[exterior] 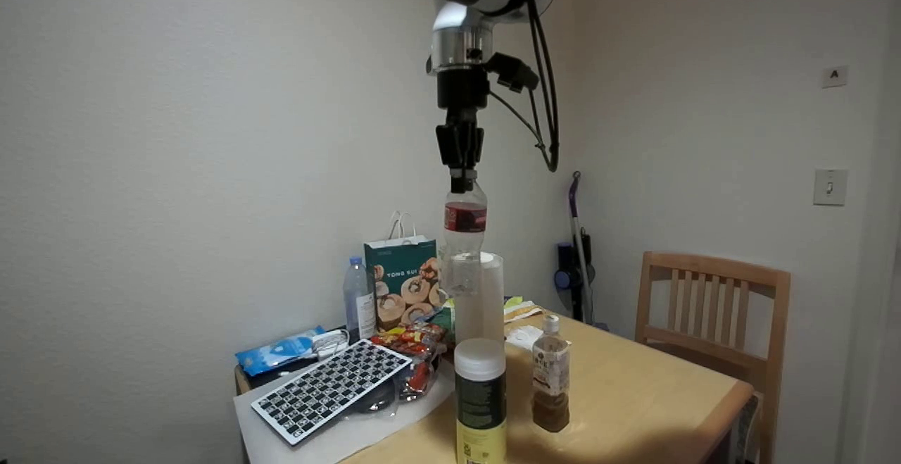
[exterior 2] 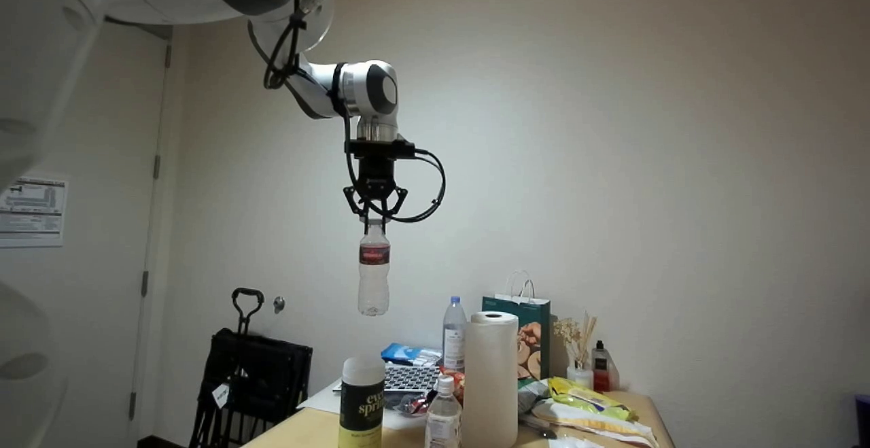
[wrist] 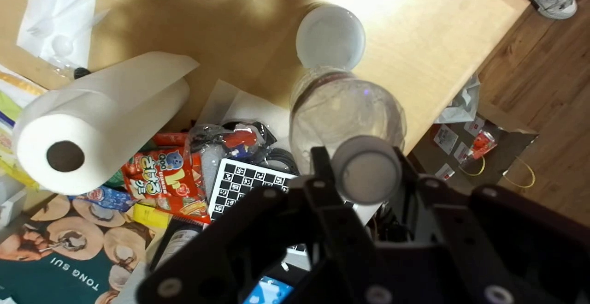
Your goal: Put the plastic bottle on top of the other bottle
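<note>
Fingers (exterior: 459,185) clamped on the cap end of the slim, waisted clear-plastic bottle (exterior 2: 374,288) with red label band; it hangs upright in air over the tan wooden bench (exterior: 633,379). Wide black-and-yellow cylindrical bottle (exterior: 481,400), smooth pale round cap, stands upright lower down, gap between them in both exterior views. Matte white paper-towel roll (exterior 2: 491,380) nearby, hollow core up.

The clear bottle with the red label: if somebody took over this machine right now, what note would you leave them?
Gripper: closed on the top of the clear bottle.
Clear bottle: hanging upright in the air, apart from the big yellow bottle.
Big yellow bottle: standing on the table, pale lid on.
Done: clear bottle gripped and held up.
Left: line it up over the lid, lower it on, let go if it seems steady.
</note>
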Available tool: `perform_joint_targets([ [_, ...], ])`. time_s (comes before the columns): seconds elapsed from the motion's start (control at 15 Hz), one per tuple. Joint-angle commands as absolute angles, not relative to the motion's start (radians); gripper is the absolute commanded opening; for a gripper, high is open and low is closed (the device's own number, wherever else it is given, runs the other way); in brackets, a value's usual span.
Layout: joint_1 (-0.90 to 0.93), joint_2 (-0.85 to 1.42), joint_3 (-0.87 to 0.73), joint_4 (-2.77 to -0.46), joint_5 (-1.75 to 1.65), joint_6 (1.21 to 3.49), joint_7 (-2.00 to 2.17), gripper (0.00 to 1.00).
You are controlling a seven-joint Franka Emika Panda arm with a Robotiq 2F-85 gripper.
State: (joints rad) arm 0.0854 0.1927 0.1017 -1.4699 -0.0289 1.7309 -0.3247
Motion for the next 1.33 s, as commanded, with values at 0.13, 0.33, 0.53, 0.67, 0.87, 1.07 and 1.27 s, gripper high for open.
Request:
perform_joint_targets([
  [0.13, 0.105, 0.108, 0.112, -1.637, -0.049, 1.747, -0.296, 0.08],
  [0.33, 0.108, 0.056, 0.114, -1.736, -0.036, 1.756, -0.300, 0.08],
  [0.53, 0.104, 0.016, 0.112, -1.812, -0.026, 1.776, -0.308, 0.08],
  [0.67, 0.105, 0.005, 0.110, -1.853, -0.034, 1.845, -0.322, 0.08],
  [0.87, 0.110, 0.015, 0.114, -1.882, -0.040, 1.942, -0.336, 0.08],
  [1.07, 0.110, 0.022, 0.116, -1.905, -0.039, 1.991, -0.339, 0.08],
  [1.27, 0.109, 0.024, 0.116, -1.916, -0.039, 2.015, -0.340, 0.08],
])
